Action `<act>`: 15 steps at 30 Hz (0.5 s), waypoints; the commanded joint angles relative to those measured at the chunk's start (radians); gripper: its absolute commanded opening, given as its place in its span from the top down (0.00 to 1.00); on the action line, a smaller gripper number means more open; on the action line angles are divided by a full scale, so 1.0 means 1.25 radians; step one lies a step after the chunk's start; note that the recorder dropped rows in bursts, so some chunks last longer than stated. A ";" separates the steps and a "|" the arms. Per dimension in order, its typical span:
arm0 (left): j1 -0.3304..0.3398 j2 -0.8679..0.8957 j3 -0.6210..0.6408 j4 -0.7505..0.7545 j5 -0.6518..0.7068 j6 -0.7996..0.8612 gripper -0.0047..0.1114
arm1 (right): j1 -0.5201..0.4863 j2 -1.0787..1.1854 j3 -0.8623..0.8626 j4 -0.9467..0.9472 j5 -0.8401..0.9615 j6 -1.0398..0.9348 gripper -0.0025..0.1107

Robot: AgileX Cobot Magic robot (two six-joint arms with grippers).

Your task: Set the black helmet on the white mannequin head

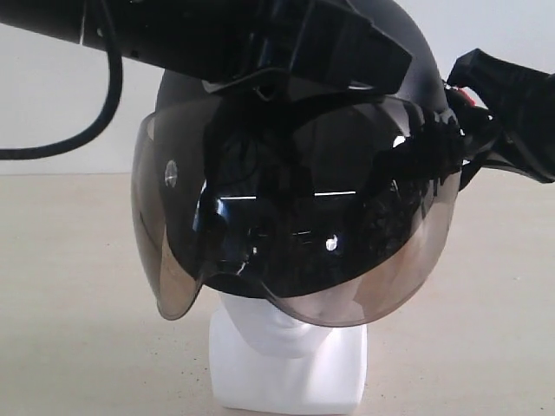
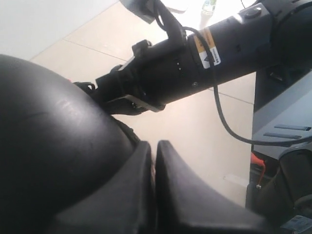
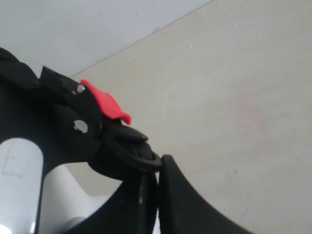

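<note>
The black helmet [image 1: 421,61] sits low over the white mannequin head [image 1: 286,364] on the tabletop [image 1: 78,329], its visor [image 1: 286,251] reaching the chin. Fingers of the right gripper [image 3: 158,163] are clenched on its strap fitting; those of the left gripper [image 2: 155,146] are pressed together beside the shell, perhaps pinching the rim. The shell looks stiff, smooth and likely slippery: hold rim or straps, not the scratch-prone visor.

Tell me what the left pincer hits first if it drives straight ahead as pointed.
Probably the right arm, crossing ahead of the left pincer; the black helmet shell curves alongside. Depth is unclear, so it may pass clear.
</note>
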 commanded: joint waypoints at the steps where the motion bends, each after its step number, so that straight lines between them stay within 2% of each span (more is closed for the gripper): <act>1: -0.030 0.013 0.014 0.040 0.012 -0.054 0.92 | -0.059 0.027 0.011 -0.183 -0.061 -0.017 0.98; 10: -0.038 0.044 0.016 0.056 -0.018 -0.092 0.92 | -0.111 0.045 0.010 -0.143 -0.104 -0.050 0.98; 15: -0.038 0.065 0.016 0.058 -0.039 -0.092 0.92 | -0.114 0.045 0.010 -0.116 -0.115 -0.056 0.98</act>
